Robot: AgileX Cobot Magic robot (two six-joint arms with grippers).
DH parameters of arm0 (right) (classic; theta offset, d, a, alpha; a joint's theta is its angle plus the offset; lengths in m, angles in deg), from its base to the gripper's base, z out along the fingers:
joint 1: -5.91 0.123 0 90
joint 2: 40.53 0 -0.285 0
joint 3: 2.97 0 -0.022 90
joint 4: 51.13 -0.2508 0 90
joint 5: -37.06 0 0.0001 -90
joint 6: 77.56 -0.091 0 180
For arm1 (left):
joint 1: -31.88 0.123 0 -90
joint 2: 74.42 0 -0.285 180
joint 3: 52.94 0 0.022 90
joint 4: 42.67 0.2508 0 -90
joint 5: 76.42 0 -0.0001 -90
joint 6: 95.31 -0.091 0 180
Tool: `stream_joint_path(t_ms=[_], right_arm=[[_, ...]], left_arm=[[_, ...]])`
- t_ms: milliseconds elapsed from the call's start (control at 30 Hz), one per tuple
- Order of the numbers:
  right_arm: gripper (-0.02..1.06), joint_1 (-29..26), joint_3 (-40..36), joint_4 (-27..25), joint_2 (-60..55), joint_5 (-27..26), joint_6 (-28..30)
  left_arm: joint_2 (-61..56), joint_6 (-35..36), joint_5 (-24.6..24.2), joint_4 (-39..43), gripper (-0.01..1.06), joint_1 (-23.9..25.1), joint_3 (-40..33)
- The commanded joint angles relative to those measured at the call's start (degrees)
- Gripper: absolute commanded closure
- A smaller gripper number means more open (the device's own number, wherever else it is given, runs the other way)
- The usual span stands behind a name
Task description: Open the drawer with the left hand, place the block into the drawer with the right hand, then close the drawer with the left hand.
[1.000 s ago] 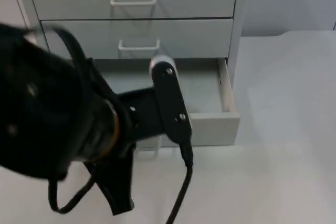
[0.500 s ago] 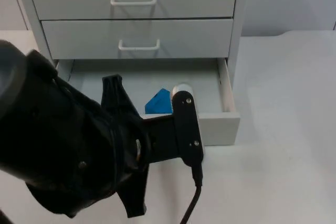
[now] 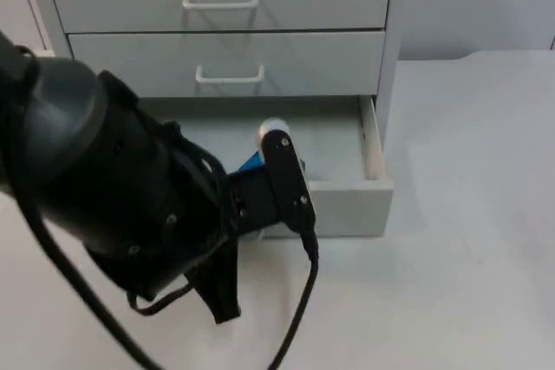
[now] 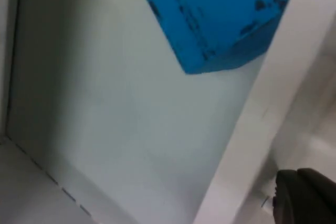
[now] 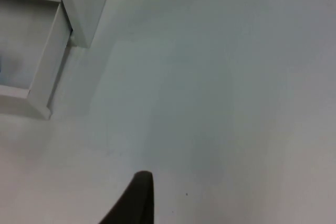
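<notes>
Top view: left gripper (image 3: pixel 247 230) at drawer (image 3: pixel 375 188) front, seemingly to push it closed; finger state cannot be told | blue block (image 4: pixel 220 17) lies inside drawer | right gripper (image 5: pixel 137 199) waits over table (image 5: pixel 220 103), state unclear.

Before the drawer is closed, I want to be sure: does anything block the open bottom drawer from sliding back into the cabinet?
Nothing visible does. The blue block lies inside the open white bottom drawer, below its rim.

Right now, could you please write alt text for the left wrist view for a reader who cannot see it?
A blue block lies on the pale floor of an open drawer, close against its white front wall.
</notes>
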Motion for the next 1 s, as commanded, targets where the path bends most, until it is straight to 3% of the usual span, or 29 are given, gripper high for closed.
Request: stream_joint_path(t_ms=[0, 167, 433, 633, 967], right_arm=[[-0.01, -0.30, 0.01, 0.23, 0.31, -1.22, 0.01], [-0.01, -0.30, 0.01, 0.62, 0.31, -1.50, 0.01], [-0.01, -0.30, -0.08, 0.60, 0.21, -2.15, 1.10], [-0.01, -0.30, -0.08, 0.60, 0.21, -2.69, 1.21], [-0.01, -0.30, -0.08, 1.64, 0.21, -2.84, 1.40]], left_arm=[[-0.12, 1.23, -2.59, 0.64, 1.05, 1.53, 1.74], [-0.12, 1.66, -2.03, 0.64, 1.05, 6.02, 5.21], [0.25, 1.40, 4.37, 0.64, 1.05, 15.56, 11.27], [2.99, 0.78, 4.94, 0.64, 1.05, 17.81, 15.02], [6.42, 5.28, 0.13, 0.64, 1.05, 17.53, 17.46]])
